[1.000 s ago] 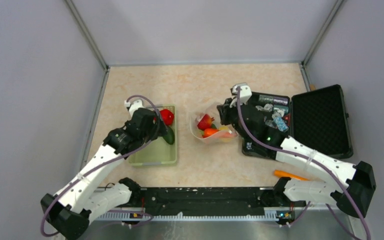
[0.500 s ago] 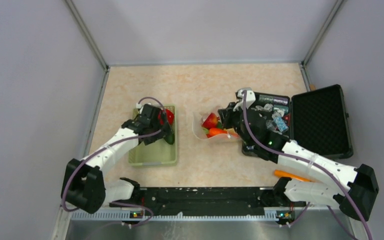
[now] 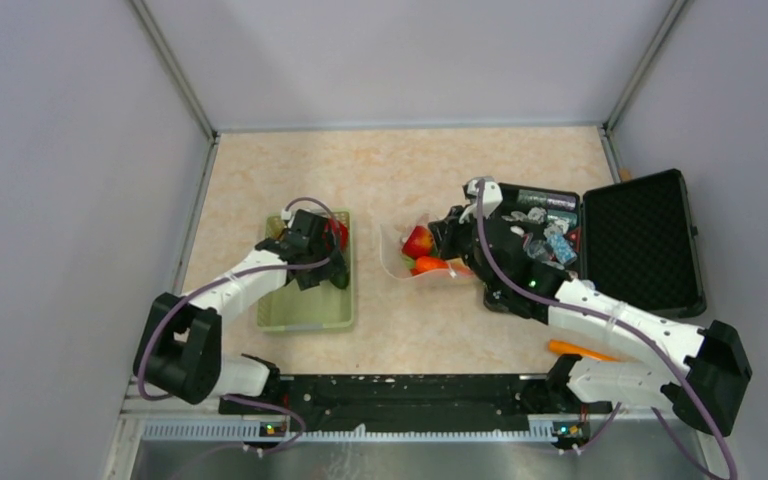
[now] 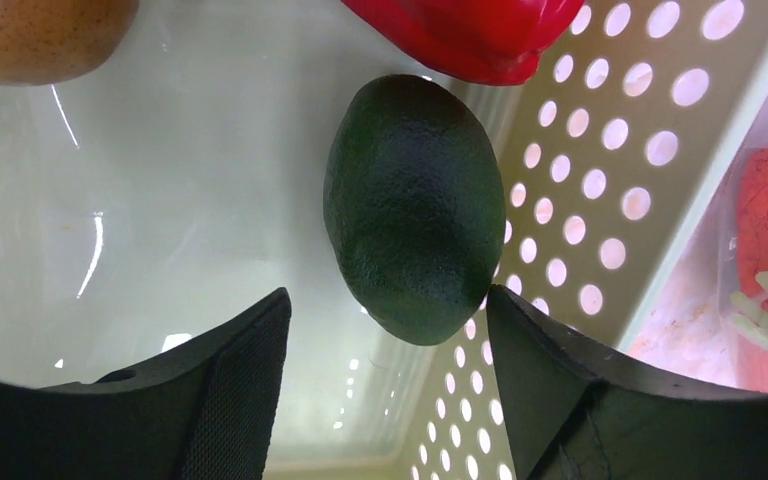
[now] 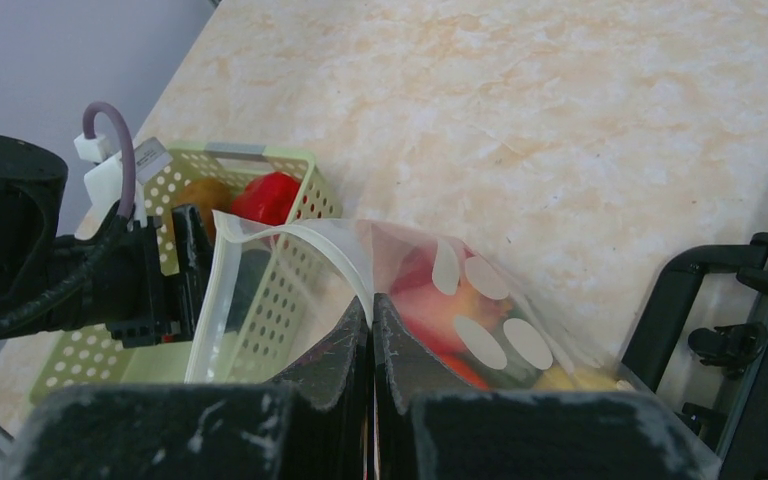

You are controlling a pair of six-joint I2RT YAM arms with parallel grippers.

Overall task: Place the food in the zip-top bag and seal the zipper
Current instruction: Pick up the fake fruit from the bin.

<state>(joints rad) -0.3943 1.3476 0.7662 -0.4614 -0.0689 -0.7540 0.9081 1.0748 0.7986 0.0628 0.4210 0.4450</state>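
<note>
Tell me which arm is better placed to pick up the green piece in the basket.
Left: the left jaws stand open either side of the green piece in the basket; the right jaws are shut on the rim of the bag.

I see the clear bag [image 5: 480, 338] with white dots on the worktop [image 3: 410, 180]. Its mouth is open and its whitish zipper [image 5: 325, 243] is not shut. Red and orange food [image 3: 418, 242] sits inside. A dark green fruit [image 4: 415, 205], a red pepper [image 4: 465, 30] and a brown piece [image 4: 35, 35] lie in the basket [image 4: 600, 190].

I am holding my left hand [image 4: 388, 300] pointed down, fingers spread apart, and my right hand [image 5: 372, 310] pinched tight, arm stretched forward.
</note>
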